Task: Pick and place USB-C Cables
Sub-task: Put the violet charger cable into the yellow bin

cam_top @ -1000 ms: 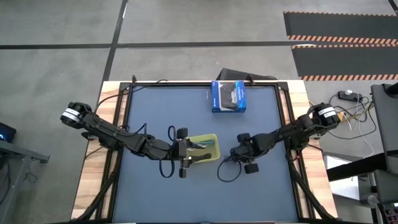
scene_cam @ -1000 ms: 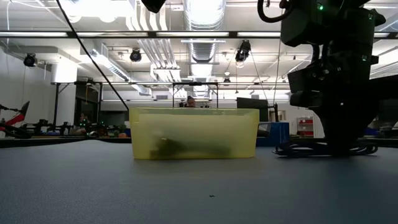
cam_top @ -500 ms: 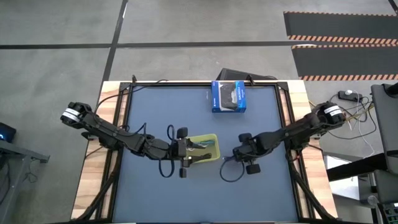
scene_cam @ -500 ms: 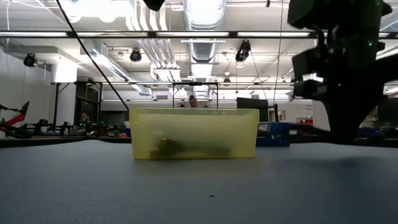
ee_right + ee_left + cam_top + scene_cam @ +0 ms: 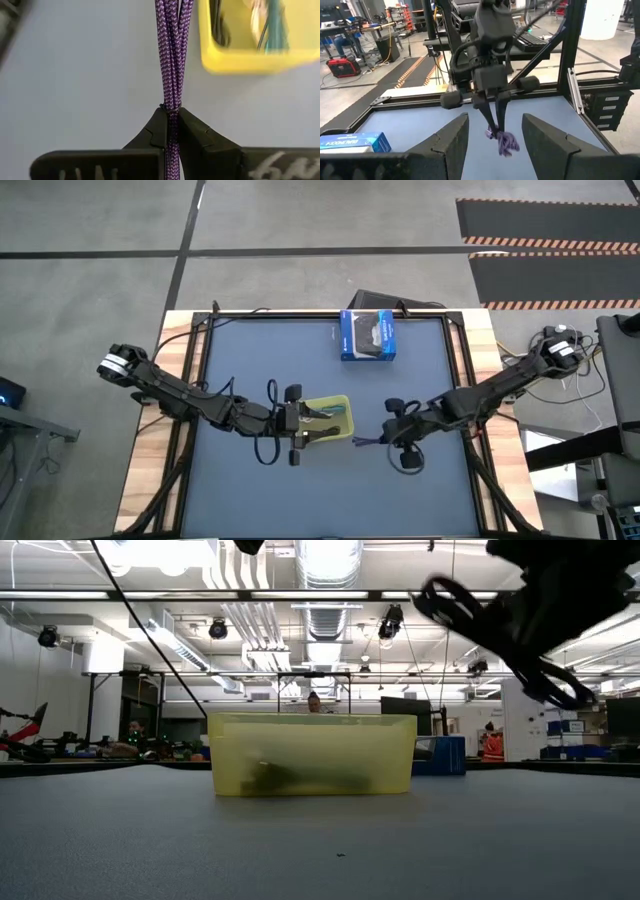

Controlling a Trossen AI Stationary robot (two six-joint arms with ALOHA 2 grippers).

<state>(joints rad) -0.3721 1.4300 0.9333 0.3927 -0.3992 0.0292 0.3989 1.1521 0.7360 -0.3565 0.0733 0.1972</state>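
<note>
The purple cable (image 5: 505,143) hangs from my right gripper (image 5: 495,129), which is shut on it above the table, to the right of the yellow bin (image 5: 340,405). In the right wrist view the purple strands (image 5: 171,50) run away from the shut gripper (image 5: 171,125), and the bin (image 5: 240,60) holds the teal cable (image 5: 276,25), a pale cable and a black one (image 5: 219,25). My left gripper (image 5: 308,426) stays open at the bin's left end; its gripper (image 5: 495,150) looks toward the right arm. My right gripper pinches the purple cable's bundled strands (image 5: 171,102) between its two fingertips (image 5: 156,127), several strands together. The fingers (image 5: 492,117) point down from above. The cable is lifted clear of the table, and its bunched lower part (image 5: 507,146) hangs below the fingertips.
A blue-and-black retail box (image 5: 367,335) lies near the table's far edge, also seen as the box (image 5: 355,141) in the left wrist view. The yellow bin (image 5: 312,755) stands mid-table. A loop of the right arm's black wire (image 5: 408,460) hangs near it. People stand in the room behind.
My right gripper has risen from the table to the right of the bin, carrying the purple cable clear of the surface. In the low view the arm has gone up almost out of the picture. Its black wire loop has swung toward the right and near side.
</note>
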